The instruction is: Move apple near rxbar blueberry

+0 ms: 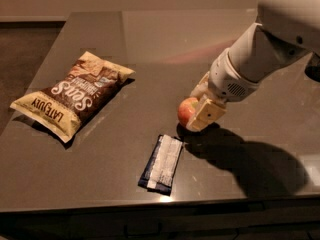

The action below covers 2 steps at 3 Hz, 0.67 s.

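Note:
The small red-orange apple [186,111] is between my gripper's [196,110] opening cream fingers [207,115], low over the dark table, just right of and behind the rxbar blueberry. The rxbar blueberry [163,163] is a flat navy wrapper with a white strip, lying near the table's front edge. The gripper is opening around the apple, whose right side is hidden behind the fingers. My white arm [265,44] reaches in from the upper right.
A large brown-and-cream chip bag [75,94] lies at the left of the table [150,39]. The table's front edge [150,204] runs just below the bar. The arm's shadow [250,159] falls to the right of the bar.

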Available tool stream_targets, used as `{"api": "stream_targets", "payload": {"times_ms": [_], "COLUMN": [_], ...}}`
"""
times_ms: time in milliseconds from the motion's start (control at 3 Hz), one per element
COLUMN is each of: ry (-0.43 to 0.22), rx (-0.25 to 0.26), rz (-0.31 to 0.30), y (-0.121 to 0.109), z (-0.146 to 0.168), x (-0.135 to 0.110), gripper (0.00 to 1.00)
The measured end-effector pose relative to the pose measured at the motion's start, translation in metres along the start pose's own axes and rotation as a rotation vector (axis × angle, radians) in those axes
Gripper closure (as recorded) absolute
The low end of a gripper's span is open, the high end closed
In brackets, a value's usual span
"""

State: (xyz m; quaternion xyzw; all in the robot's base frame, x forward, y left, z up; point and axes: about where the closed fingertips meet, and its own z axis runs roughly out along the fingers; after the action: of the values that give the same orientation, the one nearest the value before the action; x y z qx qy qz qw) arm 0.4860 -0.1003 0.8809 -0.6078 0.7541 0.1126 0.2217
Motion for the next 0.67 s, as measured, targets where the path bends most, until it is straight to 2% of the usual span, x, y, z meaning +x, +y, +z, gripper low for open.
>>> {"api": "stream_targets", "payload": {"times_ms": [667], "ry": [-0.011], "rx": [-0.043], "rz": [-0.063], "y": [0.0151], "z": [0.0077], "x": [0.0013], "gripper": [0.15]}}
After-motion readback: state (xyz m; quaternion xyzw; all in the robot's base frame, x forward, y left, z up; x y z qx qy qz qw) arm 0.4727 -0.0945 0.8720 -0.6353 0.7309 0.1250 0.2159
